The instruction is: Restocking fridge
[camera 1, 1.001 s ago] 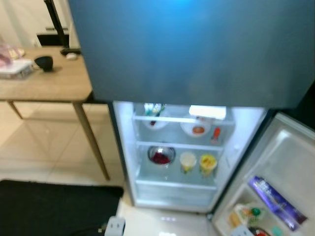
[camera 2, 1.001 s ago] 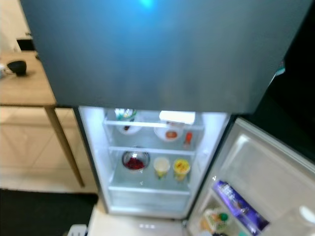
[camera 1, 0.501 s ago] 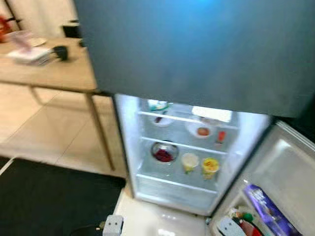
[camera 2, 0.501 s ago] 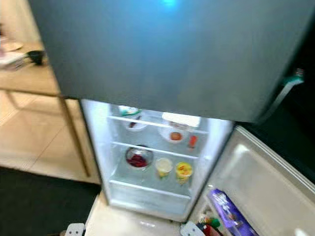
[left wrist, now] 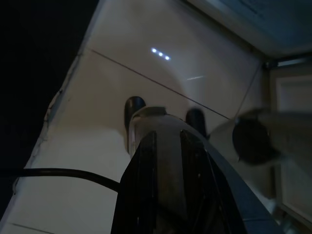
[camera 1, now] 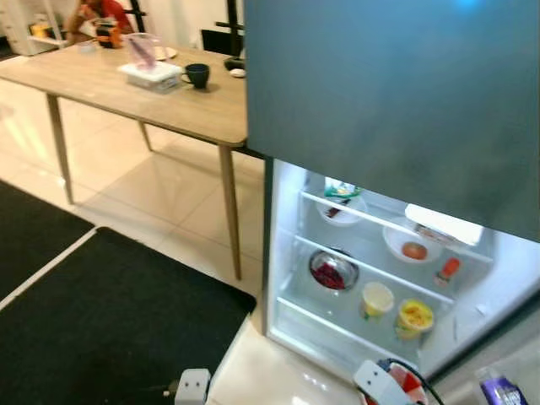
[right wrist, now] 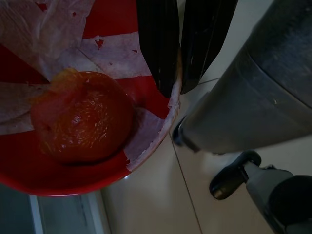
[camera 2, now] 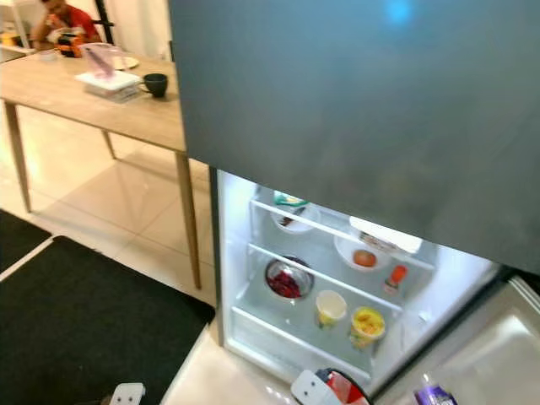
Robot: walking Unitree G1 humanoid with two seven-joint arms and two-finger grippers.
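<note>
Two black right gripper (right wrist: pixel 175 87) fingers pinching round glossy red bowl (right wrist: pixel 105 170) rim, plastic-wrapped orange fruit (right wrist: pixel 80 124) inside.

The head views are soft and slightly blurred. The fridge (camera 1: pixel 380 278) interior glows bright white from its own lamp, washing out the shelves; a bluish glare spot sits on the dark upper door (camera 2: pixel 396 12). Indoor light gleams off the pale floor tiles (camera 1: pixel 160 190). The left wrist view is dim, with 3 small light reflections on the floor (left wrist: pixel 160 53). The right wrist view is dim, its edges out of focus.
</note>
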